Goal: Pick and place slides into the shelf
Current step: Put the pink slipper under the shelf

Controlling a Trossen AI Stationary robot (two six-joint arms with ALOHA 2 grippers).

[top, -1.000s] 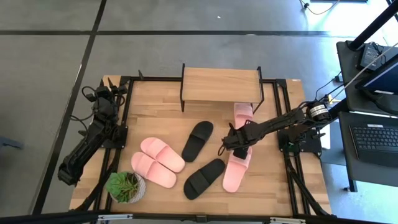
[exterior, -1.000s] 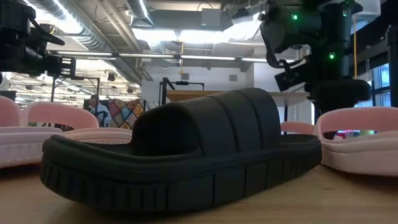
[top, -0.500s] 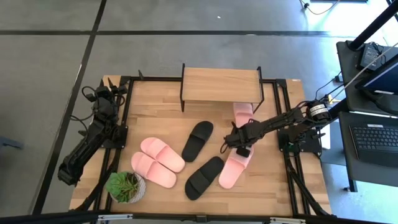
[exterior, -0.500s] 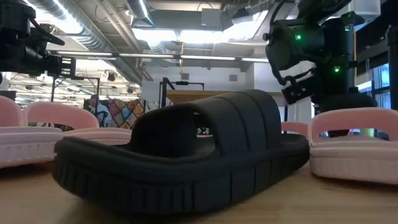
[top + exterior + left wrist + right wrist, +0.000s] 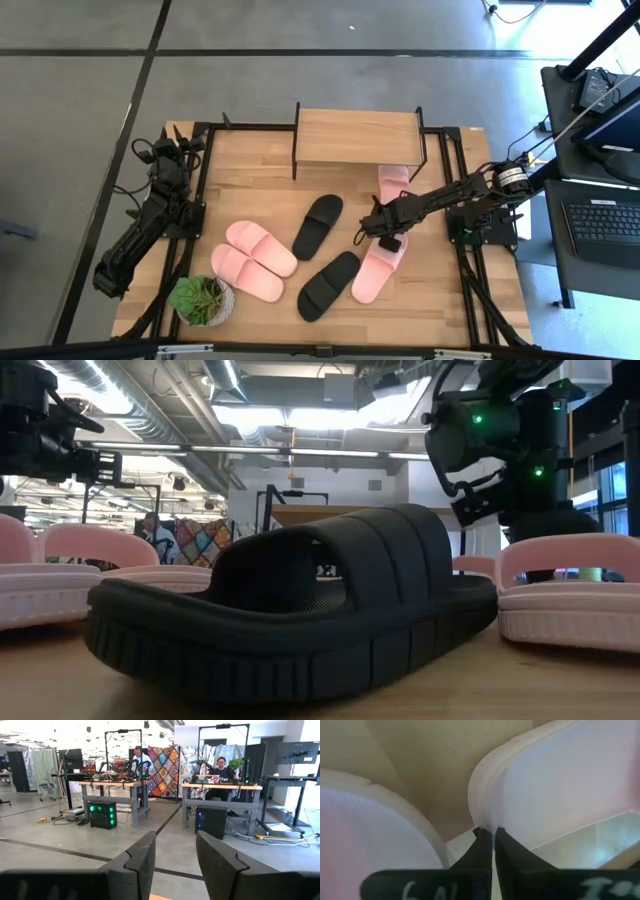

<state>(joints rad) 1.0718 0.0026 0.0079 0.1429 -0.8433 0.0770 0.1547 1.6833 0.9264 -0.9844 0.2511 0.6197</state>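
Your right gripper (image 5: 380,232) is low over the table (image 5: 450,300), its fingers pressed together on the thin edge of a pink slide (image 5: 376,268). The right wrist view shows the two dark tips nearly touching, with only the slide's rim between them. That slide lies on the right half of the table, its far end under the shelf.

A second pink slide (image 5: 392,183) lies angled beside a black slide, close to your gripper. Another black slide (image 5: 318,224) sits in front of the shelf, and two more pink slides (image 5: 254,258) lie side by side farther left, near a small potted plant (image 5: 202,298).

Your left gripper (image 5: 172,865) is parked off the table's left edge, its fingers partly spread and holding nothing.

The risk, as I judge it: the pinch is on a narrow foam rim, so the slide may swing, droop or slip out as you lift. A low drag toward the shelf could catch the shelf's black front leg (image 5: 417,160).

Open room lies under the left and middle of the shelf. The path there passes the nearer black slide, so lift clear before moving across.
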